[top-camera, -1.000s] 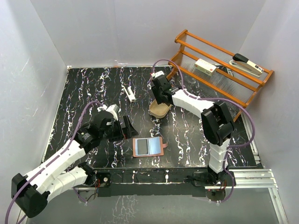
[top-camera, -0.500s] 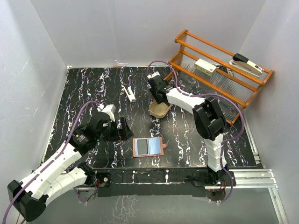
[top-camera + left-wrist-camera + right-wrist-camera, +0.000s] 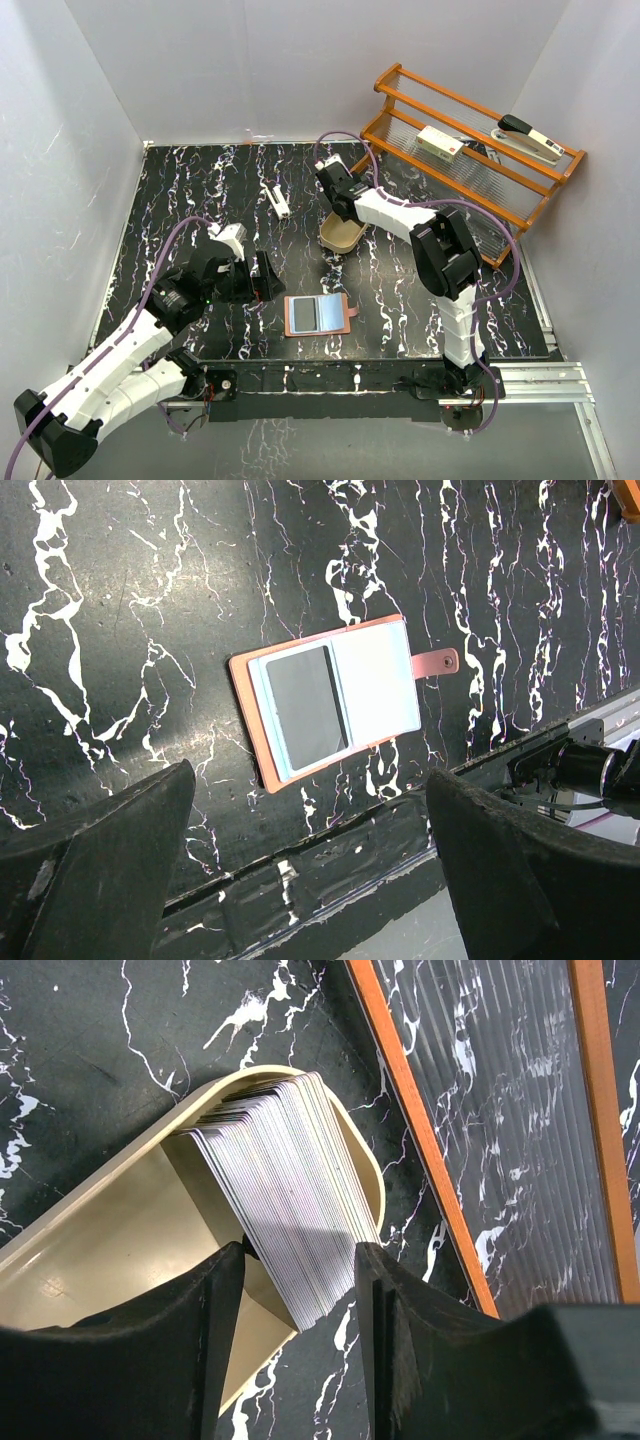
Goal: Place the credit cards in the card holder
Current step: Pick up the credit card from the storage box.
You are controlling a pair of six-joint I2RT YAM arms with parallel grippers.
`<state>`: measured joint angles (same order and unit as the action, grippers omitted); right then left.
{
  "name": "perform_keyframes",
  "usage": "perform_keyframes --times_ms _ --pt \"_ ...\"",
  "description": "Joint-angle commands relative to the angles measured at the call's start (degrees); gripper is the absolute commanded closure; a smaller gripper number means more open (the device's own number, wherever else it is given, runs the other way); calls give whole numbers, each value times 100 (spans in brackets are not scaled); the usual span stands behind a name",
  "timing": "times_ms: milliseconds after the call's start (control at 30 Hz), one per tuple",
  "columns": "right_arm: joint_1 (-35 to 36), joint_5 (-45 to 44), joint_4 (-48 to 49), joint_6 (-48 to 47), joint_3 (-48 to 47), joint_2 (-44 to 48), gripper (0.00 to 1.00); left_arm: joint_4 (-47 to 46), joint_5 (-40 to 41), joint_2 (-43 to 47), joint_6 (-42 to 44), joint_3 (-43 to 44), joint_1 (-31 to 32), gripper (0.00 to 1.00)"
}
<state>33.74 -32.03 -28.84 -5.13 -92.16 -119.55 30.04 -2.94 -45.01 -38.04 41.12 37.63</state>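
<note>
The credit cards (image 3: 285,1180) are a thick whitish-grey stack leaning on edge in the tan oval tray (image 3: 110,1250). My right gripper (image 3: 298,1255) is open and straddles the near end of the stack, one finger on each side. In the top view it (image 3: 338,210) hangs over the tray (image 3: 345,240) and hides the cards. The card holder (image 3: 318,314) lies open and flat near the front edge, salmon-brown with a pale blue inside and a dark rectangle in its left half (image 3: 305,705). My left gripper (image 3: 262,275) is open and empty, above and left of it.
An orange wire rack (image 3: 470,150) stands at the back right with a white box (image 3: 438,142) and a stapler (image 3: 530,138) on it. A small white object (image 3: 277,201) lies mid-table. The table's front edge (image 3: 330,850) runs just below the card holder.
My right gripper has turned a little over the tray while its elbow swung left. My left gripper has drawn back a little to the left. The card holder has not moved.
</note>
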Motion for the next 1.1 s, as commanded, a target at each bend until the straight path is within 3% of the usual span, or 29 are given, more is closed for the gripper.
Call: perform_keyframes --times_ms 0,767,1067 --pt "-9 -299 173 -89 -311 -43 56 6 40 89 83 -45 25 1" --pt "-20 -341 174 -118 -423 54 73 47 48 130 49 -53 25 1" --pt "-25 -231 178 -119 -386 124 85 28 54 136 34 -77 25 1"
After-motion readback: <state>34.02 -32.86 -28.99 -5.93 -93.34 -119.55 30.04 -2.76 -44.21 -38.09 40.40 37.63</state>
